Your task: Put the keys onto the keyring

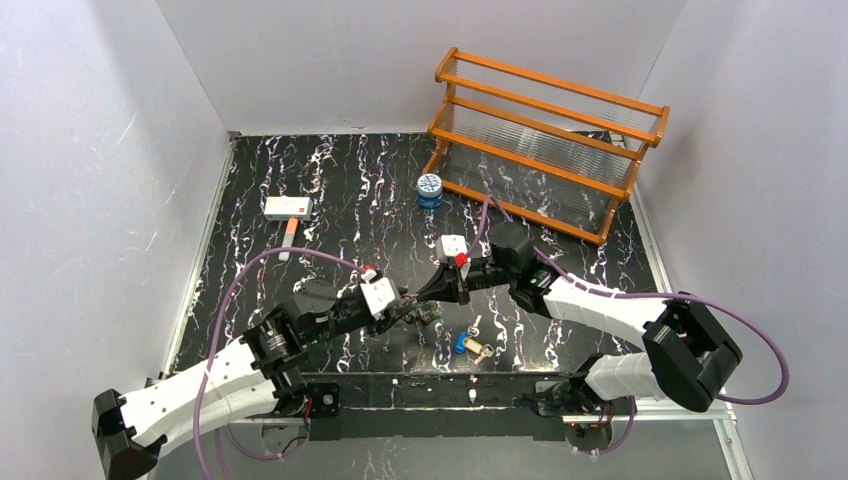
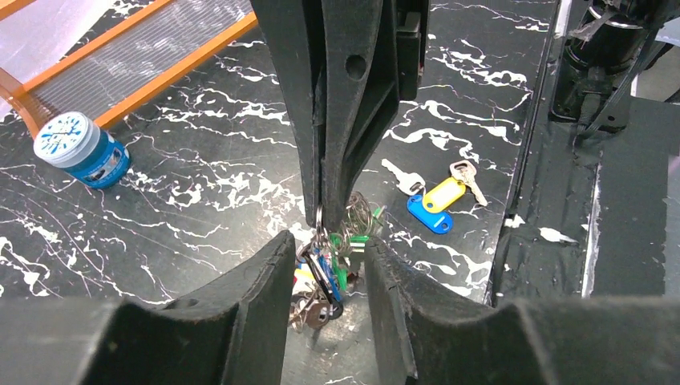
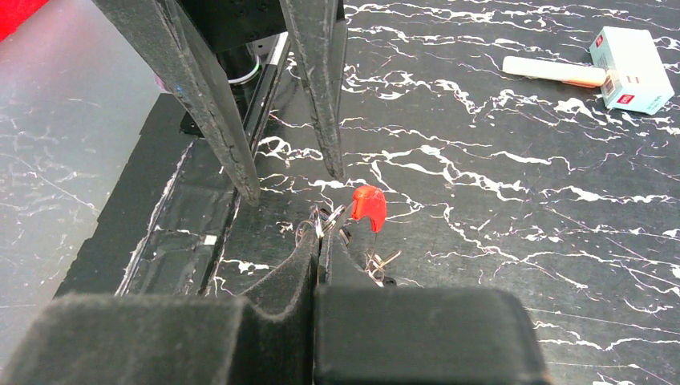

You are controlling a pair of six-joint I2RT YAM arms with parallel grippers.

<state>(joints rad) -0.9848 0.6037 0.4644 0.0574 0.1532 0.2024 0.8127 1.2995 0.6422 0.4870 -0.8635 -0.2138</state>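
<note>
black worktop [image 1: 350,190] with white marble veins. orange wooden rack [image 1: 545,140] sits far right, with a blue-and-white tin [image 1: 429,190] just in front of it. far left there's a white box [image 1: 288,207] with a pale stick [image 1: 288,238] right up against it (orange band at that end). loose keys [image 1: 470,342] with blue and yellow tags lie near the front edge.

No word or number can be read anywhere here. The small white box [image 3: 631,68] carries a red label on its edge with a few pale marks, too small to make out. The blue tin [image 2: 80,151] has a white-and-blue figure on its lid, rather like a snowflake, with no letters visible.
</note>
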